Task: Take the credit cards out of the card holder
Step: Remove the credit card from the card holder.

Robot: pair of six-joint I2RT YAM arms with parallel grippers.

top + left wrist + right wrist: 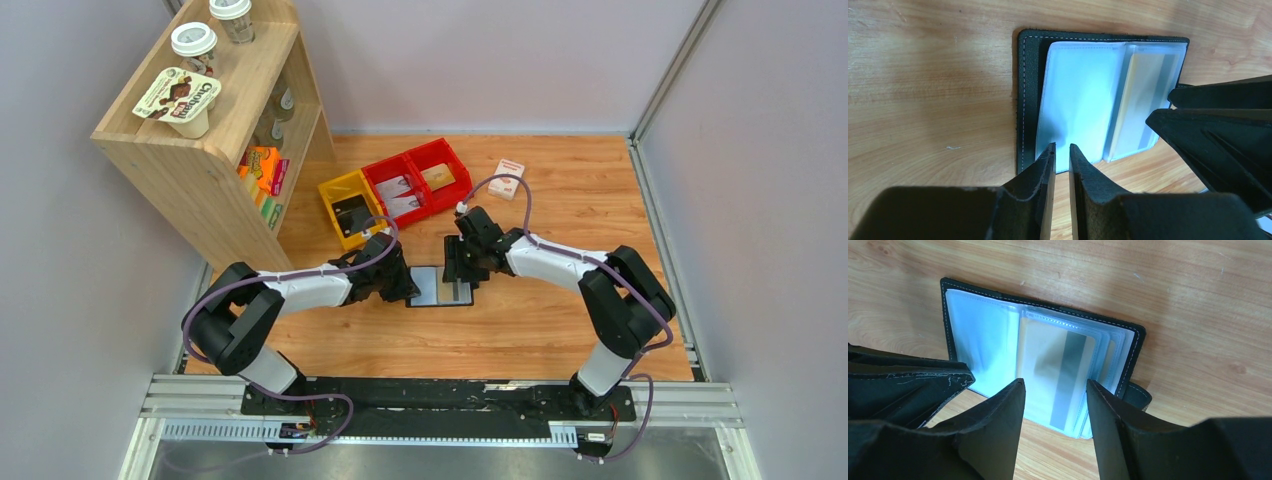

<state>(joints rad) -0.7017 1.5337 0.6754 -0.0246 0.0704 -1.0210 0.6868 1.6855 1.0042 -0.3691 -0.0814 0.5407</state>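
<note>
The main risk was that the right gripper would close on the clear pocket as well as the credit card inside it. The whole card holder would then lift or slide across the table and the card would not come free. A shallow bite on the card's near edge could also slip off the slick plastic. The holder lay open and flat at mid-table between the two arms, with tan cards tucked in the pockets of its right-hand half. The right gripper's jaws stood apart either side of the top card's near end, holding nothing. The left gripper had its jaws nearly together at the near edge of the left pocket. Whether they pinched that edge or only pressed on it, the wrist view did not settle
</note>
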